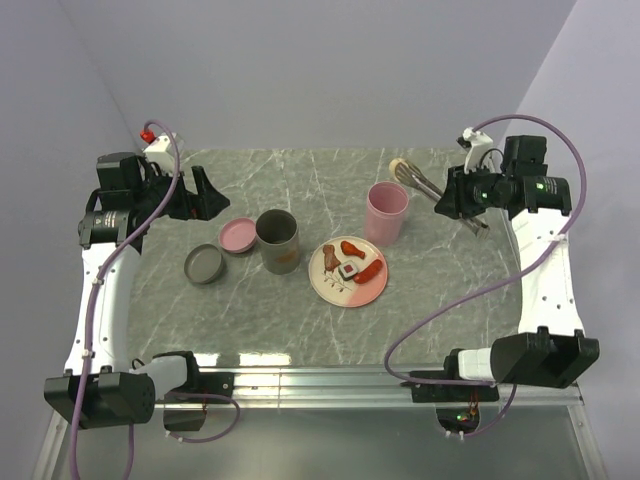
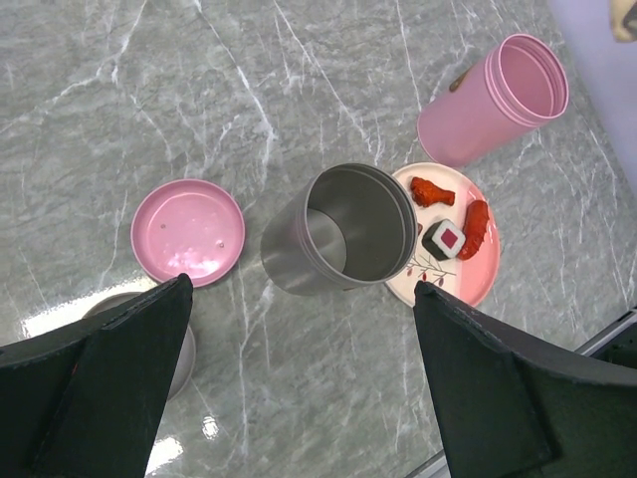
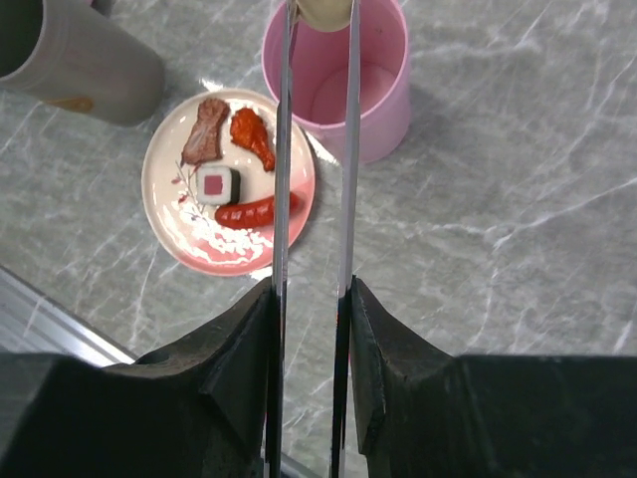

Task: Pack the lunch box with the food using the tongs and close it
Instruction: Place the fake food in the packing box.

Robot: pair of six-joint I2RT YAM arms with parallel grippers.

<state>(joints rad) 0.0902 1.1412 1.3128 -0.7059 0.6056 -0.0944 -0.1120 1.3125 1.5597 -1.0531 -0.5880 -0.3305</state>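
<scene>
Clenched on the tongs point(image 3: 283, 199), the right gripper point(image 3: 311, 299) is seen with a finger pressed against each slim arm; the arms are squeezed close to parallel. At the tong tips a round beige bun point(image 3: 323, 12) appears to be pinched, though only its lower edge is caught in the right wrist view. The left gripper point(image 2: 304, 398) is spread wide and nothing is held in it; it hangs over the grey cup point(image 2: 299, 259) and a pink lid point(image 2: 187, 231) on the left of the table.

The long axis of the tongs is laid from the gripper at the right toward the far left; in the overhead view the bun sits just beyond and slightly right of the pink cup point(image 3: 388, 119), while in the wrist view it is seen at the cup's far rim. The coming move is judged to turn on this: the tips would need to be drawn back toward the near side until the bun is over the open mouth, then the squeeze eased. The right arm is plainly the nearer to that cup.

The remaining food is left on the plate point(image 3: 214, 244), near and left of the pink cup: a brown piece point(image 3: 206, 129), a red drumstick shape point(image 3: 252, 134), a dark square with red centre point(image 3: 217, 183) and a red sausage point(image 3: 254, 211); packing is thus judged barely begun, and both cups are uncovered.
</scene>
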